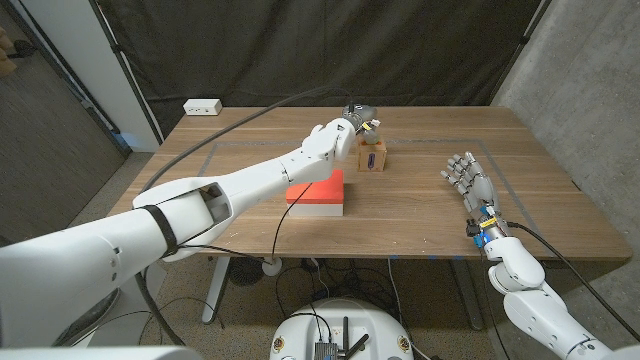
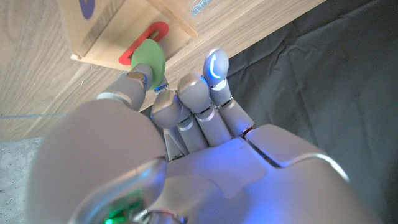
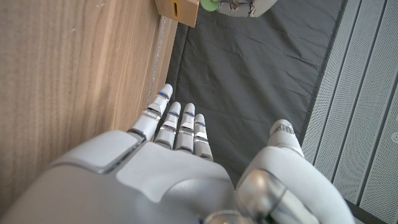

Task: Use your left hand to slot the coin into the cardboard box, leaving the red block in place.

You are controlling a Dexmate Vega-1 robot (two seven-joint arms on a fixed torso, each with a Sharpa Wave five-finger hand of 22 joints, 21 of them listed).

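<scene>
The left hand [image 1: 355, 122] was up over the cardboard box [image 1: 371, 155], pinching a green coin [image 2: 148, 57] between its fingertips. The coin's edge sat right at the red-rimmed slot [image 2: 144, 42] on top of the box (how far in it was, I could not tell). A red block [image 1: 317, 188] lay on a white slab [image 1: 322, 209] just beside the box, under the left arm. The right hand [image 1: 467, 178] was well apart above the wooden table [image 1: 420, 215], fingers straight and spread, holding nothing.
</scene>
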